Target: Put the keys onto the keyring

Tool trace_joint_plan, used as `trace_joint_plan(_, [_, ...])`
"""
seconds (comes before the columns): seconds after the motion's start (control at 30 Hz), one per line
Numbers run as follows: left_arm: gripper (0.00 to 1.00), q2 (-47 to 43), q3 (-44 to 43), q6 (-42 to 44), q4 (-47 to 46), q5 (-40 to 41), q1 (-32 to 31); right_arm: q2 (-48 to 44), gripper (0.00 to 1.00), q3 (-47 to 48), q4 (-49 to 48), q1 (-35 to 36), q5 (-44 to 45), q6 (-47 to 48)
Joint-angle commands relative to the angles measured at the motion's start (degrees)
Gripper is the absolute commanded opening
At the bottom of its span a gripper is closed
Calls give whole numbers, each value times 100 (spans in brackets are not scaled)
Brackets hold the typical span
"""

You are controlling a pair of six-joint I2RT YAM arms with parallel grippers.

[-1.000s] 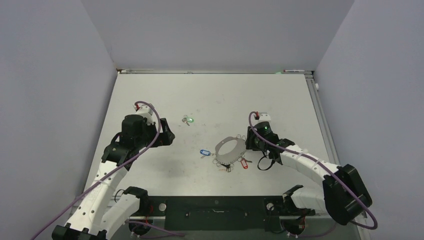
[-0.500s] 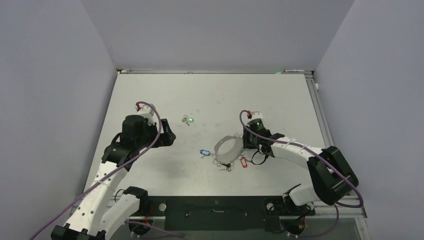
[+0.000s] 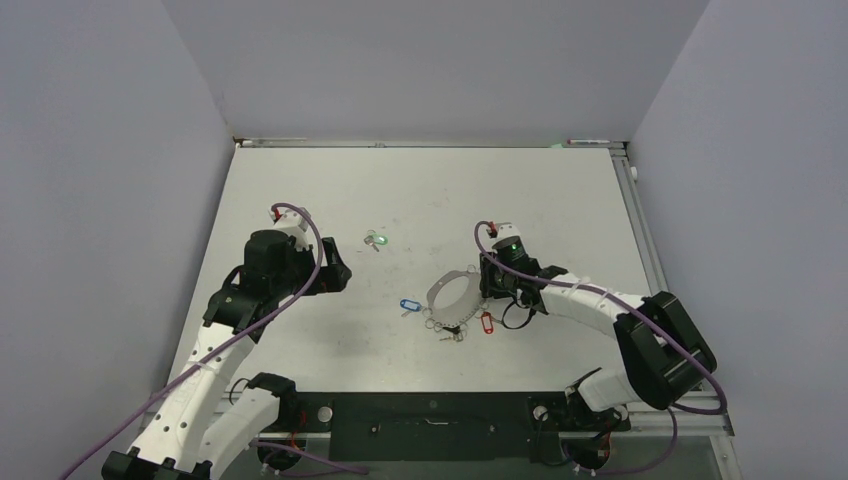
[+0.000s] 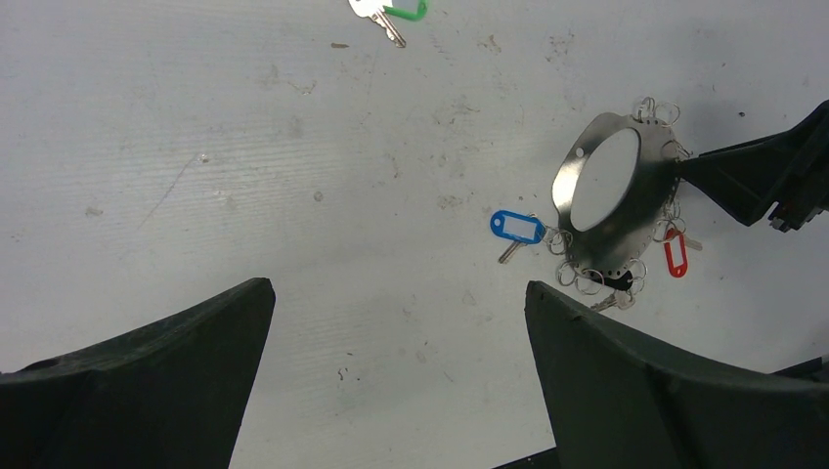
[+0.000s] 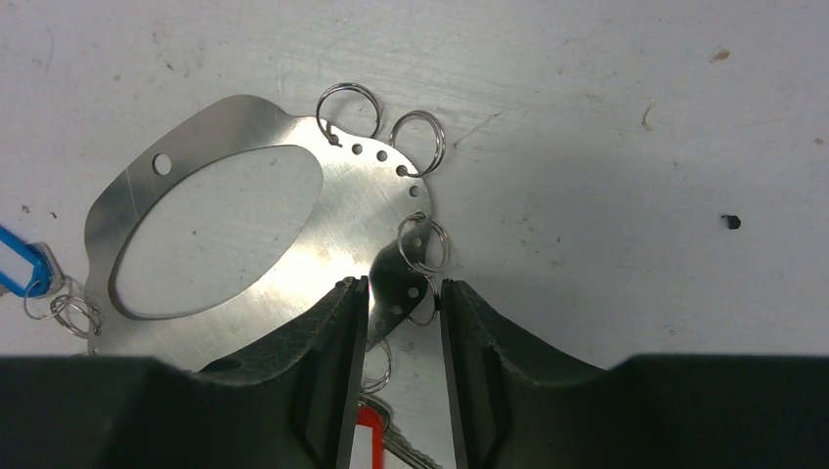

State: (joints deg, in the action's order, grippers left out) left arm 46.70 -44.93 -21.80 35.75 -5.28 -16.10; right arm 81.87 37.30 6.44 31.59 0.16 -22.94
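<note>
The keyring (image 3: 434,297) is a flat silver oval plate with split rings along its rim, lying mid-table. My right gripper (image 3: 488,290) is partly open around its right rim (image 5: 342,210): the rim and a split ring fill the narrow gap at the fingertips (image 5: 403,288). The red-tagged key (image 3: 487,323) (image 5: 367,440) lies just under that gripper. At the keyring's left edge (image 4: 635,220) the blue-tagged key (image 3: 406,306) (image 4: 516,227) touches the split rings. Alone, farther back, lies the green-tagged key (image 3: 375,240) (image 4: 391,12). My left gripper (image 3: 335,275) (image 4: 396,285) hangs open over bare table, left of the keyring.
A bare silver key (image 4: 611,298) lies among the split rings at the keyring's near edge. Grey walls close in the white table (image 3: 560,200) on three sides, with a metal rail (image 3: 640,215) along its right edge.
The right arm swung in toward the keyring and its jaws narrowed around the rim. The keyring slid slightly left. The left arm did not move.
</note>
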Motion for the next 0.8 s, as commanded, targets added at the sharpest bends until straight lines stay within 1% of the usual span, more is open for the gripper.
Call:
trace_joint_plan(0.0, [100,-38,-227,90,-271,27,-25,-307,35,249,-209,49,-164,110])
trace_joint_plan(0.17, [100,-30,-227,98,-266,34,-27,-67,35,366,-197,49,-34,182])
trace_joint_plan(0.43, [100,-14,-224,97,-270,29,-25,308,35,499,-190,49,482,363])
trace_joint_plan(0.77, [100,23,-218,97,-279,10,-25,540,34,507,-251,49,490,534])
